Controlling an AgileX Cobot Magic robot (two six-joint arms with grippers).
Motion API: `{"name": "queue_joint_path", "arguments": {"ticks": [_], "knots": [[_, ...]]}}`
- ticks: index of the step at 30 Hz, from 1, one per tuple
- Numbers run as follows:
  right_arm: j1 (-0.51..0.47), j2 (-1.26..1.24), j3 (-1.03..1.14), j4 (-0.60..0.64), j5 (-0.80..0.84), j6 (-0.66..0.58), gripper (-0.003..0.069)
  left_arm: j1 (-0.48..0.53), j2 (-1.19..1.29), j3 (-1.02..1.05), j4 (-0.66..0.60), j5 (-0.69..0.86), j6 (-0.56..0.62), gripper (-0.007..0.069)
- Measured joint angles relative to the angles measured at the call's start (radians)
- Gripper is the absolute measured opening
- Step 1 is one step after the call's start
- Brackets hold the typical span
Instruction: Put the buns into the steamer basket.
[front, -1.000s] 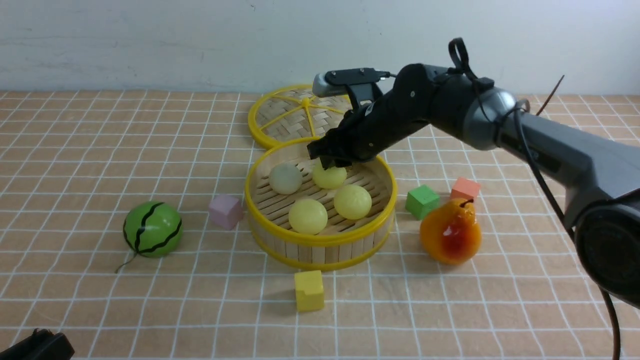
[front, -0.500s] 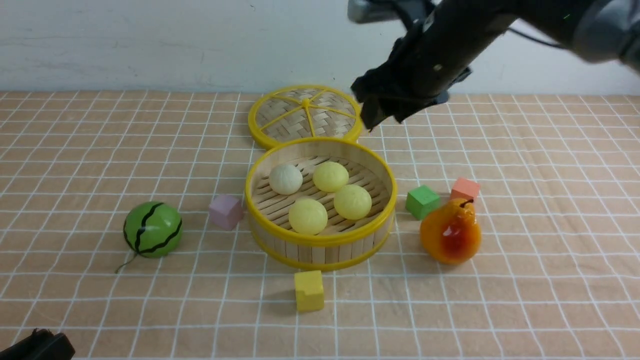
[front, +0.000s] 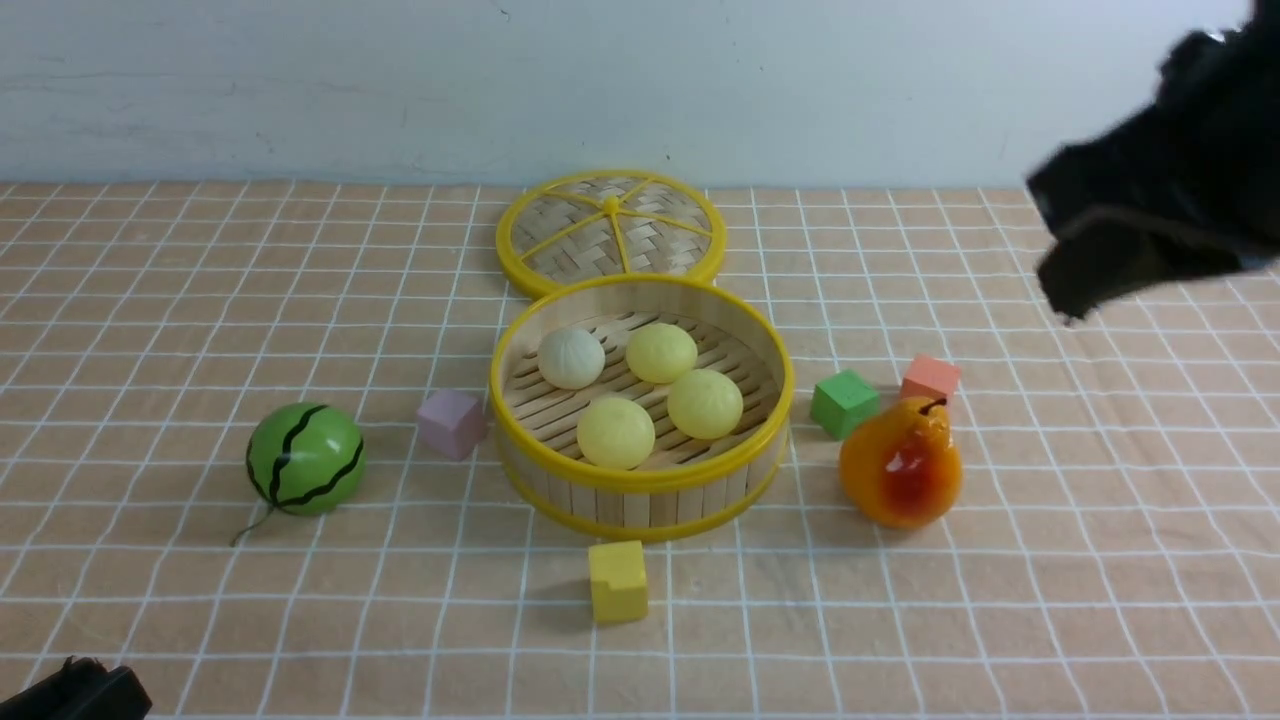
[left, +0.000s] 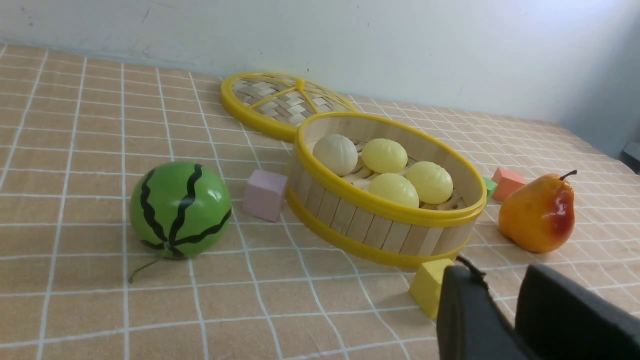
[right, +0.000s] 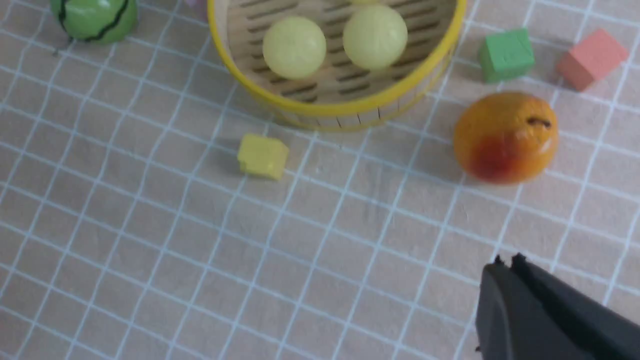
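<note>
Moved away from above the steamer basket (front: 640, 478), the right gripper (front: 1068, 295) is now seen blurred at the upper right of the front frame. Its jaws are pressed together and nothing is held. The left gripper (left: 502, 272) is empty and part open. The steamer basket is located at frame centre, and all four buns (front: 615, 432) are contained in it.

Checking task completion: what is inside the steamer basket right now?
On its slatted floor lie one off-white bun and three pale yellow buns. The near wall of the steamer basket hides a strip of floor just behind it.
</note>
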Motion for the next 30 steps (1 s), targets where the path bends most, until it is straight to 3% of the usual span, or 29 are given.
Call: {"name": "queue_joint_path", "arguments": {"ticks": [6,15,19,24,30], "knots": [[0.0,-0.3,0.228,0.004,0.01,0.003,-0.0013,0.0,0.0,0.0,0.0,0.0,0.0,0.016],[-0.003,-0.586,0.295,-0.035,0.01,0.003,-0.001,0.0,0.0,0.0,0.0,0.0,0.0,0.0165],[-0.077,-0.712,0.425,-0.05,-0.033,-0.025,-0.001,0.0,0.0,0.0,0.0,0.0,0.0,0.0166],[-0.258,-0.962,0.879,-0.063,-0.46,-0.126,-0.001,0.0,0.0,0.0,0.0,0.0,0.0,0.0174],[-0.328,-1.179,1.311,-0.105,-0.805,-0.134,-0.001,0.0,0.0,0.0,0.0,0.0,0.0,0.0176]]}}
